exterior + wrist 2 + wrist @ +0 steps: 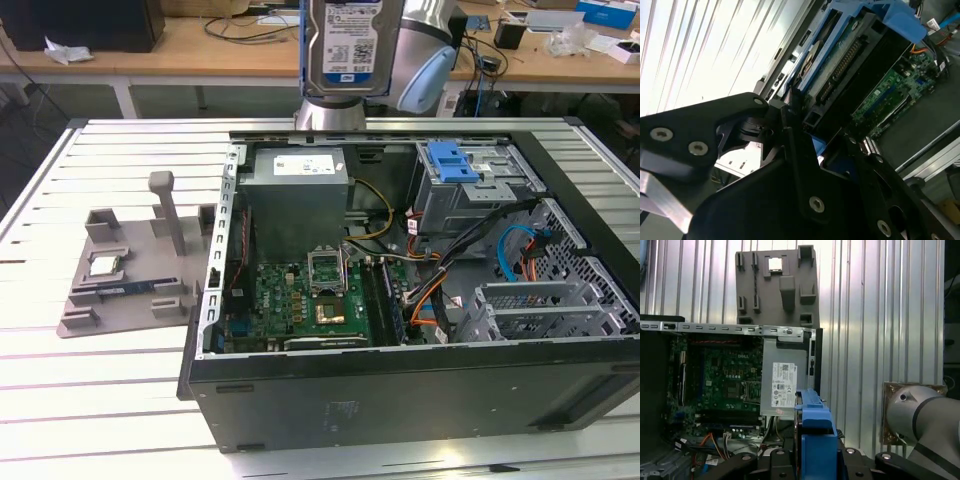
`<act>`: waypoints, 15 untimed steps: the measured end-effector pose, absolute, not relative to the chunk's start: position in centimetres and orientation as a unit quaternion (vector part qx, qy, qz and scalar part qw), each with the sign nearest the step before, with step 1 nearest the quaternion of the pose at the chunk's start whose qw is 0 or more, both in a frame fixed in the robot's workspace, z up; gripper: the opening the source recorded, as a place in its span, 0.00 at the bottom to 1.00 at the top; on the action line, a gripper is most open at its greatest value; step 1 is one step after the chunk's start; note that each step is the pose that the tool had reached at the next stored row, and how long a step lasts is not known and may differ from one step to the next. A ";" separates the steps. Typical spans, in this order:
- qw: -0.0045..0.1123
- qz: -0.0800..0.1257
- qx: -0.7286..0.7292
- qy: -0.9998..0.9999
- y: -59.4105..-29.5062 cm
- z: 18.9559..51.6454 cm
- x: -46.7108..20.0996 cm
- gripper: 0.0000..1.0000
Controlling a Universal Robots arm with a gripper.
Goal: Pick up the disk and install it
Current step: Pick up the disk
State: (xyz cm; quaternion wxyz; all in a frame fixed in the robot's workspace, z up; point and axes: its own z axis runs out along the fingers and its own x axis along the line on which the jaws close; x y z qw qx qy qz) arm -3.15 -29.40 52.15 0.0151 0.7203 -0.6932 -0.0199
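The gripper (815, 460) holds the disk (345, 45), its fingers (800, 165) clamped on the blue carrier. In the exterior view the disk hangs upright, label facing the camera, above the far edge of the open case (400, 395), over the power supply (297, 190). The cage (470, 195) sits toward the exterior view's right. A grey jig (125, 285) lies on the bench (100, 400) beside the case.
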 end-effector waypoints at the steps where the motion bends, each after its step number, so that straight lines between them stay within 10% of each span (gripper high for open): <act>1: 0.015 -0.020 0.720 -0.693 -29.4 52.1 -2.8 0.37; 15: 0.015 -0.020 0.720 -0.693 -30.6 52.1 0.5 0.37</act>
